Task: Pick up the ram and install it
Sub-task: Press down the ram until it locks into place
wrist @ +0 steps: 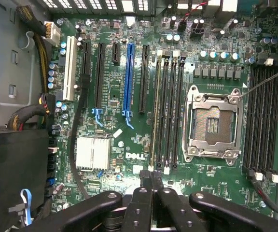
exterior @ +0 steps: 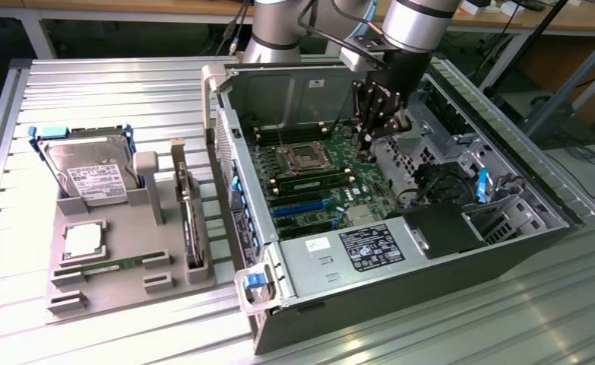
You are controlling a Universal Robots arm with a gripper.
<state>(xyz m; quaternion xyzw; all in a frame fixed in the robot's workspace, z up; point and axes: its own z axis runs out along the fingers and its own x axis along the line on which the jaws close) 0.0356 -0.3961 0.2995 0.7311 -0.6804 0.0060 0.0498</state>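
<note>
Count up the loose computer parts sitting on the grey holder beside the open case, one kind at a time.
Hard drive: 1
Processor chip: 1
Ram stick: 1
Expansion card: 1
Total: 4

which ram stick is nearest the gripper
The ram seated on the motherboard inside the case; the other stick lies on the grey tray outside.

Ram, perhaps half-hidden by tray
</note>
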